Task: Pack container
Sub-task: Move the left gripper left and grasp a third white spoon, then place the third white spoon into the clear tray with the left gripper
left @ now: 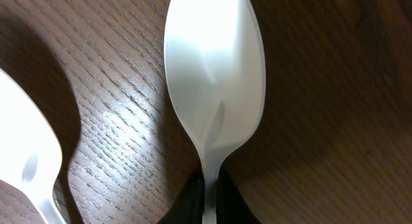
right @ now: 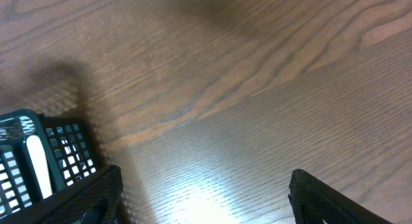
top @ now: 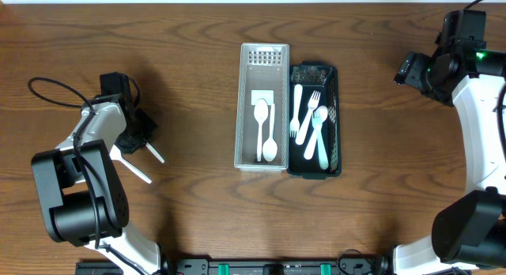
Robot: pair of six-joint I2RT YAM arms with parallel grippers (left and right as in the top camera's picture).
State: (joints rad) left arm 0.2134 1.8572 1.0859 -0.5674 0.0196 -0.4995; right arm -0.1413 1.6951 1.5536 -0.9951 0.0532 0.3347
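White plastic fills my left wrist view. A spoon (left: 215, 76) shows against the wooden table (left: 335, 89), and the left gripper (left: 209, 188) is clamped tight on its thin neck, with a dark finger (left: 183, 205) on either side. A second white spoon (left: 29, 163) lies just beside it on the wood, outside the grip.

From overhead, all of this sits well to the left of the white basket (top: 239, 109). That basket stands mid-table and already holds two spoons (top: 265, 133). Right against the white basket's right side is a dark basket (top: 336, 117) with a mix of white forks and spoons (top: 312, 125).

The right gripper (top: 407, 69) hangs well to the right of the white basket, beyond the dark one. Its jaws stand wide with only bare wood between them. A corner of the dark basket shows at the lower left of my right wrist view.
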